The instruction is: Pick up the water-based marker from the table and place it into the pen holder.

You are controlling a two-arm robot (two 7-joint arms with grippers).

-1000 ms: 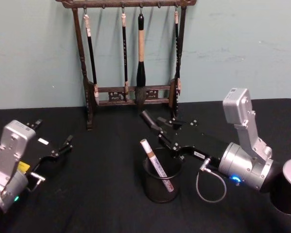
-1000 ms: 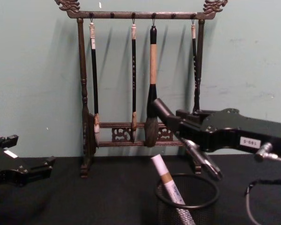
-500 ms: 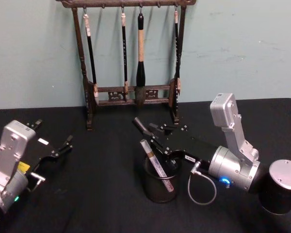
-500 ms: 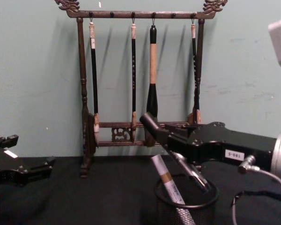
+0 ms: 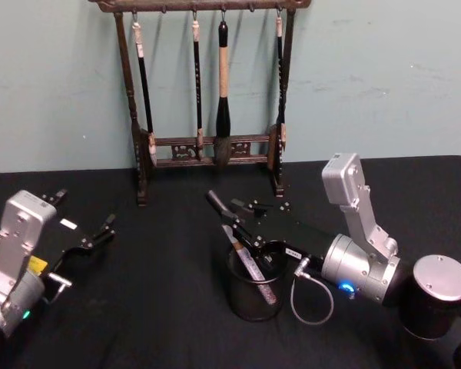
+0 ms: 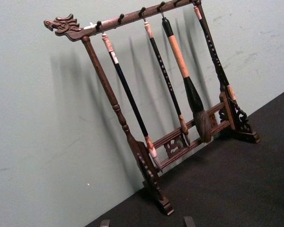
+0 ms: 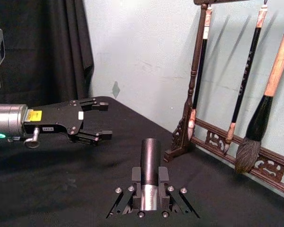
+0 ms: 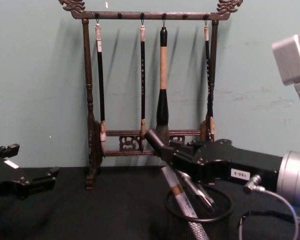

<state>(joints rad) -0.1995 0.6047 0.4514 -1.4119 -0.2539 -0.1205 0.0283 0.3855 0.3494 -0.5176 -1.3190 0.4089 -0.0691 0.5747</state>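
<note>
Over the round black wire-mesh pen holder (image 5: 256, 290) the right gripper (image 5: 232, 224) is held, its black fingers closed on a dark-and-silver marker, one finger on each side of the barrel. Another thick water-based marker (image 5: 244, 256), white-capped with a tan band and a pale silvery barrel, is seen leaning inside the holder, its lower end down in the mesh cup and its cap standing above the rim. In the chest view the same lean is shown, the white-capped marker (image 8: 179, 199) rising out of the holder (image 8: 200, 218) outside the closed fingers of the right gripper (image 8: 176, 161).

The placing step is judged to be not yet done and the release not yet made. What is called for next is a clean lowering of the held marker into the holder and its release, so that the leaning cap is not caught and the holder not tipped.

At the near left the left gripper (image 5: 83, 222) is parked, fingers apart, well clear of the holder.

A flat table (image 5: 169, 307) covered in plain black cloth carries everything. At its back a tall carved dark wooden brush rack (image 5: 205, 92) with hanging brushes is set against a pale green wall (image 5: 384, 77).
</note>
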